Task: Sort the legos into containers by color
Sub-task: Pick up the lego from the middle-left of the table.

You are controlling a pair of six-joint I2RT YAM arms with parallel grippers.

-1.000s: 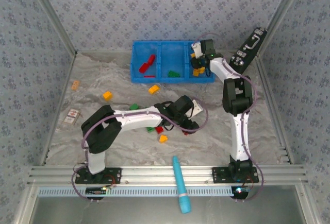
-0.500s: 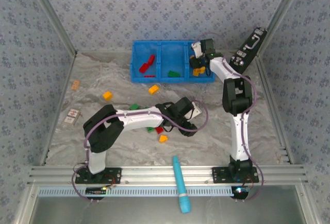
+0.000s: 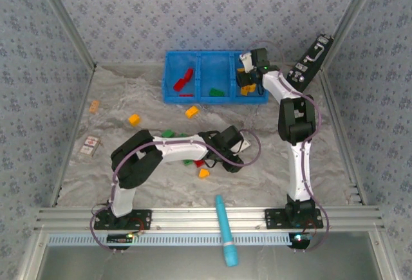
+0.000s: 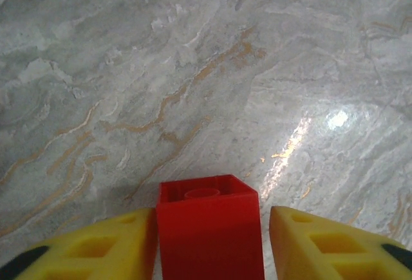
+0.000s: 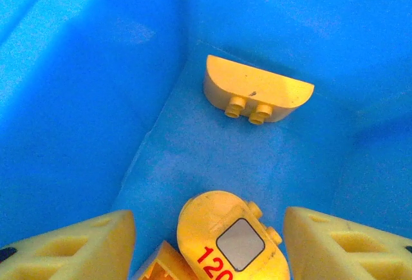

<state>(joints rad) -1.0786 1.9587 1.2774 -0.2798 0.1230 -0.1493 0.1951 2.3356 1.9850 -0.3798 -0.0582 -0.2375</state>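
1. L tool [image 4: 211,219]: low over the marbled worktop [image 4: 193,67], yellow fingers [image 4: 84,248] either side of a red brick [image 4: 209,228]. Jaws apart. The L finger is against the brick's side and there's a thin gap at the R finger, so it's not clamped.
2. Red brick stands on the worktop, mid-area, well short of the bin.
3. R tool [image 5: 209,219]: open, down inside the R compartment of the blue bin [image 3: 196,99], gripping nothing.
4. Between its fingers lies a rounded yellow brick w/ red "120" [image 5: 228,241], touching neither finger.
5. Same compartment: half-round yellow brick [image 5: 257,90] at the far wall, studs toward the cam. Another yellow piece [image 5: 161,264] sits at the bottom edge, right beside the "120" one.
6. Top view of the bin: red legos [image 3: 187,79] in the L compartment, green lego [image 3: 217,91] in the mid one.
7. Loose on the worktop:
   - yellow lego [image 3: 192,111] just in front of the bin
   - orange-yellow one [image 3: 134,120] further L
   - green one [image 3: 167,134] beside the L arm
   - red one [image 3: 199,162] and small yellow one [image 3: 203,173] near the L forearm
8. Other: teal pen [image 3: 225,228] across the front rail, black device [image 3: 313,58] at far R, tan scrap [image 3: 94,106] and small card [image 3: 90,145] at the L edge.
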